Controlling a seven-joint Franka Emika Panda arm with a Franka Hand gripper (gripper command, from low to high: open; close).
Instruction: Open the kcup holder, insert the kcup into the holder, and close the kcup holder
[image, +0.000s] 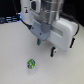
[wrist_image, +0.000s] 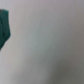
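The kcup (image: 31, 63) is a small bright green pod with white patches. It lies on the white table (image: 15, 47) near the front of the exterior view. My gripper (image: 45, 46) hangs above the table, behind the pod and toward the exterior view's right, apart from it. Its fingers stand apart with nothing between them. Both teal finger pads show in the exterior view. The wrist view is blurred; it shows only pale table and a teal finger pad (wrist_image: 4, 27) at the edge. The kcup holder is out of view or hidden behind the arm.
The white-and-grey gripper block and arm (image: 52, 22) fill the back of the exterior view. Dark blurred shapes (image: 9, 20) lie at the table's far edge on the exterior view's left; I cannot tell what they are.
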